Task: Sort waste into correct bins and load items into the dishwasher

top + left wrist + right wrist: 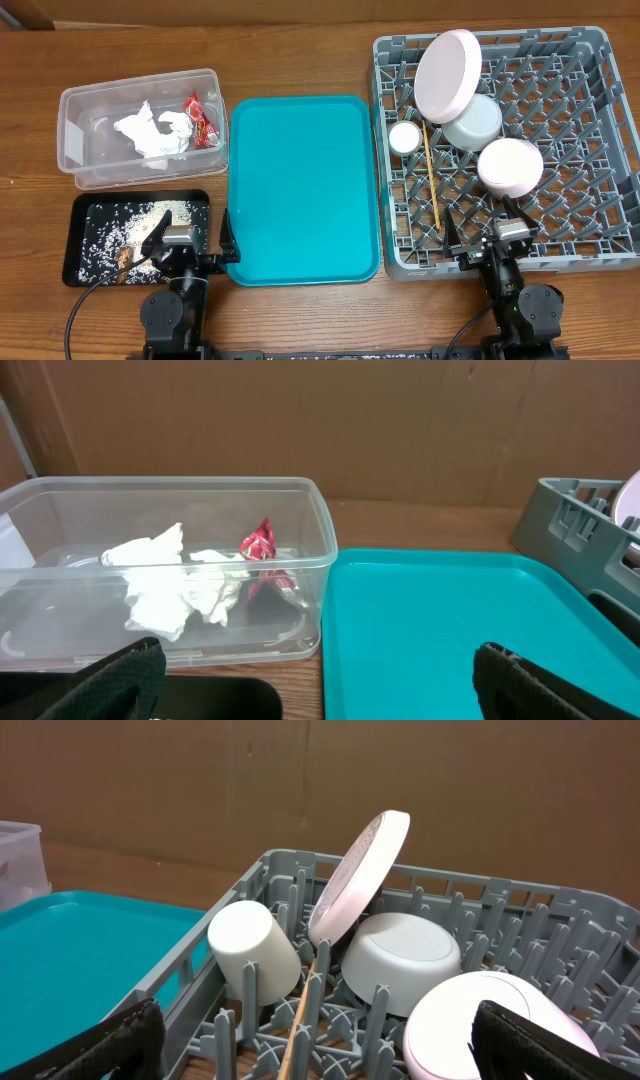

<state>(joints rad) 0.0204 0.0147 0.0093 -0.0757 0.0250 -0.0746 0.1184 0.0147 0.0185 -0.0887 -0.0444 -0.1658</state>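
The left gripper point(190, 241) and right gripper point(488, 232) are held apart, empty. The pale pink round plate point(448, 75) is propped tilted at eleven o'clock in the grey pegged plastic dish rack point(600, 42); it could be toppled by a knock.

Napkins point(150, 132), red wrapper point(203, 118) in clear tub point(140, 178); rice point(110, 235) in black tray point(72, 245); dishes point(448, 72) in rack point(600, 150)

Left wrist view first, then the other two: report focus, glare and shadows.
Left wrist: the left tool is dark and soft-edged at the bottom; the clear plastic rectangular tub carries faint reflections, its crumpled white paper napkins sharp. Right wrist: the right tool likewise blurred, the pale pink round plate crisp. Overhead: even light, soft shadows, no strong glare on the teal serving tray.
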